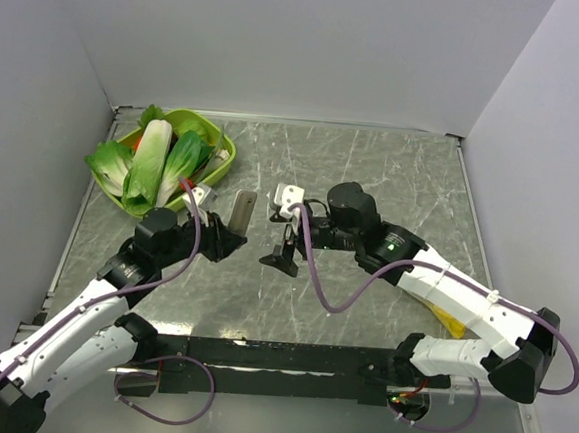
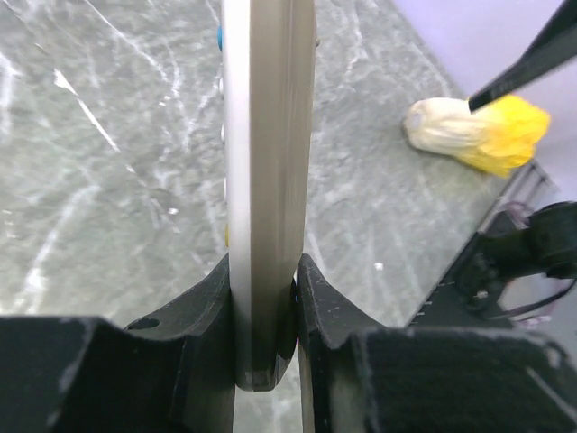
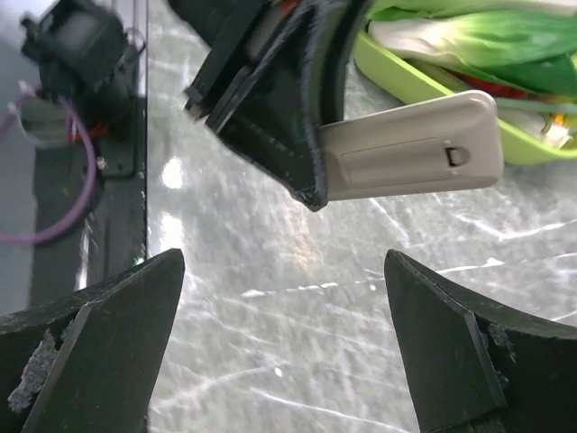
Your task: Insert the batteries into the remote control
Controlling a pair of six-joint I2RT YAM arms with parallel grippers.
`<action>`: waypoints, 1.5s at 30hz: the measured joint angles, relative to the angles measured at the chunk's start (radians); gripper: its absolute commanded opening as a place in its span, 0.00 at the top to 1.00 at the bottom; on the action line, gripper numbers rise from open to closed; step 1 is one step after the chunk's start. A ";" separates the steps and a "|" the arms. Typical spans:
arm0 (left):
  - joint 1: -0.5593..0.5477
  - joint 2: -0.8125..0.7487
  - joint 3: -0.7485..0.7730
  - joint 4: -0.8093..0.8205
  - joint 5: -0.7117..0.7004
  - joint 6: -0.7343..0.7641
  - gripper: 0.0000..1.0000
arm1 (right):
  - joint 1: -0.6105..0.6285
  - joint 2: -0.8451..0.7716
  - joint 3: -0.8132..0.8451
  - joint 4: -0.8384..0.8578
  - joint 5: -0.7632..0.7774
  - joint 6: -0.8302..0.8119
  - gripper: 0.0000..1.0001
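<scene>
Remote (image 1: pixel 241 211) is off the table (image 1: pixel 393 175), just left of centre in the top view and just right of the tray (image 1: pixel 226 151) of greens (image 1: pixel 153 161).

- Left claw (image 1: pixel 230 236) pinches the remote by one end. In the left wrist view the bar stands edge-on between the two pads, both pressed to its flat sides.
- Right claw (image 1: pixel 280 257) hangs beside it, lower centre of the top view, spread wide and holding nothing. In its own view, the fingers (image 3: pixel 99 347) sit at the bottom corners of the frame, with bare table between them.
- In the right wrist view the remote's grey reverse faces that camera. Cover (image 3: pixel 397 161) looks still seated, with the latch (image 3: pixel 455 156) near the free end.
- Batteries: not found in any view. They may be hidden by the arms or be too small to pick out.
- Yellow lump (image 2: pixel 478 135) lies on the table, upper right of the left wrist view; it is not part of the job.

Progress, as judged: early. The remote has been lifted and its back turned toward the free claw, and nothing else appears finished. Left to do: get the cover off, find and pick up both batteries, seat each in the bay, probably refit the cover.
</scene>
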 measured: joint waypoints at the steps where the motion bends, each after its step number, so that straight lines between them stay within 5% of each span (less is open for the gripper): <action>1: 0.000 -0.005 -0.004 0.000 -0.004 0.019 0.98 | 0.000 0.004 0.000 0.014 0.008 0.033 0.00; 22: 0.000 -0.130 -0.066 0.113 -0.030 0.092 0.98 | -0.001 0.098 0.015 0.323 0.547 1.107 0.13; 45: 0.000 -0.145 -0.066 0.136 -0.060 0.058 0.98 | 0.000 0.137 -0.035 0.450 0.562 1.317 0.27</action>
